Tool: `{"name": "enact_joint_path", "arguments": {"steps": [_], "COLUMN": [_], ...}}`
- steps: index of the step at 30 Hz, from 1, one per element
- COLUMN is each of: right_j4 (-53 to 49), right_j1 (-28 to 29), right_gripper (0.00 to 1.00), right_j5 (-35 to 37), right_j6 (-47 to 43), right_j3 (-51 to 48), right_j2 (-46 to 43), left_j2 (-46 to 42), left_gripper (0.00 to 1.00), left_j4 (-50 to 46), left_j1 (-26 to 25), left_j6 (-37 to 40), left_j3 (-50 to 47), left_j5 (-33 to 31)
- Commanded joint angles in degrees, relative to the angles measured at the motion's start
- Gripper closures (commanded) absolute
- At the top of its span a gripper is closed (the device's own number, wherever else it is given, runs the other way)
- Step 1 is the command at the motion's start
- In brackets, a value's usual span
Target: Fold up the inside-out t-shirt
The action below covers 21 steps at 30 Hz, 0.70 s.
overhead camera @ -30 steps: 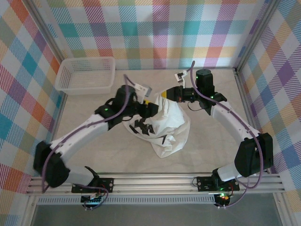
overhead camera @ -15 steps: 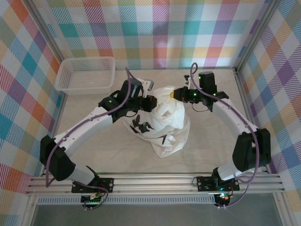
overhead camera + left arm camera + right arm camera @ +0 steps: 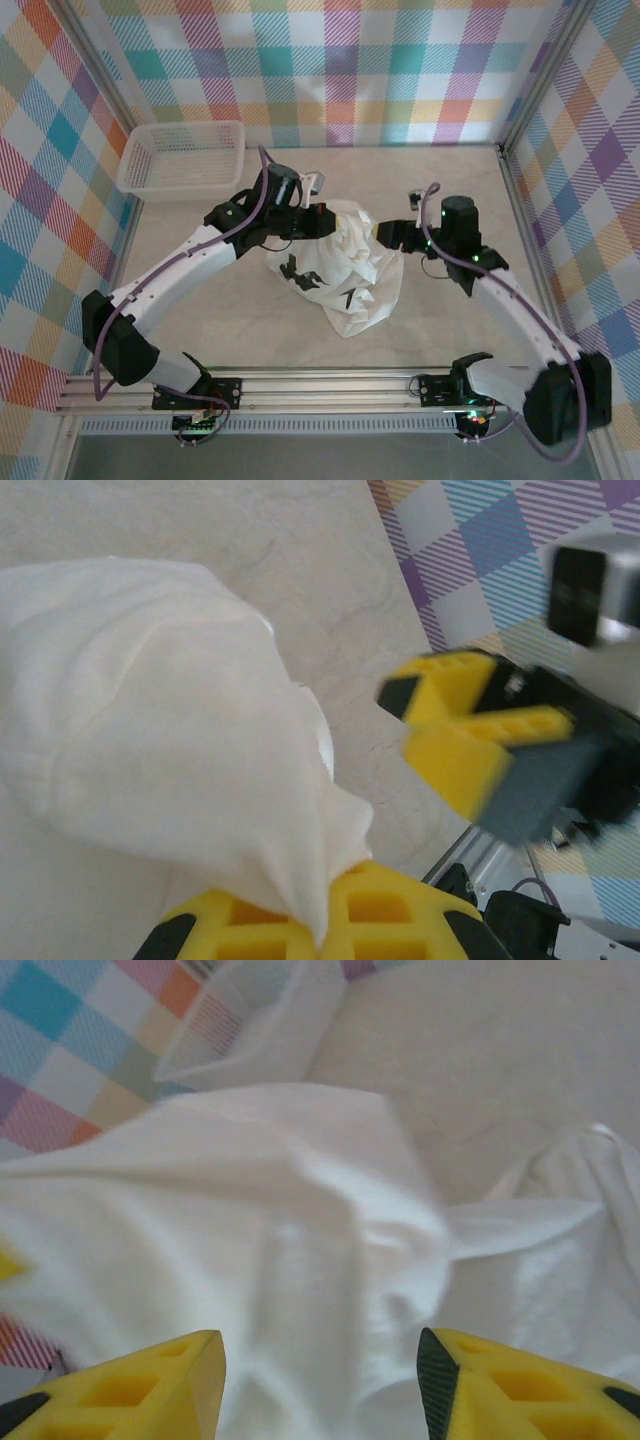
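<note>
Top external view: the white t-shirt (image 3: 345,270) lies crumpled in a heap at the middle of the table (image 3: 200,310). Black print shows on its left part, and a tail of cloth runs toward the near edge. The far edge of the shirt is drawn up between the two arms.

Left claw (image 3: 325,220): clamped on the t-shirt at its far left edge. In the left wrist view the fabric narrows to a point that goes in between the yellow fingers (image 3: 390,910).

Right claw (image 3: 385,233): fingers apart, just beside the shirt's far right edge. In the right wrist view the spread yellow fingers (image 3: 520,1385) frame loose white folds lying beyond the tips.

Surface: pale beige, faintly veined like stone, matte.

A white mesh basket (image 3: 180,128) sits in the far left corner, well apart from the shirt.

Room: pastel plaid walls (image 3: 330,70) on three sides, metal posts at the corners, a ribbed metal rail (image 3: 330,385) along the near edge carrying both arm bases.
</note>
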Motion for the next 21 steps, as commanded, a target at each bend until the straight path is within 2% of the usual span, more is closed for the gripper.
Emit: {"name": "enact_joint_path", "arguments": {"steps": [1,3,5,7,9,11,13,15,17,18,21], "right_j4": [1.33,1.51,5.66,6.74,5.91,9.8,11.88,12.38,10.68,9.38,7.07], "right_j1": [5.7,7.62,8.83,10.41,11.62,11.73,11.82,11.84,11.74,11.65,11.15], "right_gripper": [0.45,0.46,0.45,0.42,0.34,0.34,0.43,0.74,0.96,1.0,1.0], "right_j5": [6.35,5.39,3.26,3.58,4.72,2.23,0.49,0.06,1.15,1.67,1.88], "right_j6": [9.46,21.4,29.04,30.94,28.87,28.51,28.85,28.12,26.75,25.75,23.05], "right_j3": [-0.93,-0.63,-1.78,-1.96,-1.51,-1.92,-1.17,0.34,1.79,2.79,6.04], "right_j2": [-1.87,-0.39,1.57,2.99,4.01,5.35,7.39,8.6,7.84,6.53,1.52], "left_j2": [0.62,0.61,0.45,0.13,-0.22,-0.41,-0.37,-0.4,-0.51,-0.62,0.27], "left_gripper": [1.0,1.0,1.0,1.0,1.0,1.0,1.0,1.0,1.0,1.0,1.0], "left_j4": [-0.18,-0.56,-0.42,-0.01,0.65,0.89,0.5,0.07,-1.27,-1.99,-1.54], "left_j1": [0.71,0.64,0.64,0.69,0.64,0.66,0.71,0.72,1.24,1.88,7.59], "left_j6": [-0.48,-0.2,-0.21,-0.84,-1.35,-1.56,-1.53,-1.14,0.17,1.24,2.34], "left_j3": [1.66,2.1,1.95,1.72,1.09,0.79,0.84,0.89,0.7,0.12,-3.94], "left_j5": [0.84,-0.2,-0.93,-1.54,-1.97,-2.08,-2.13,-2.53,-3.98,-5.41,-8.08]}}
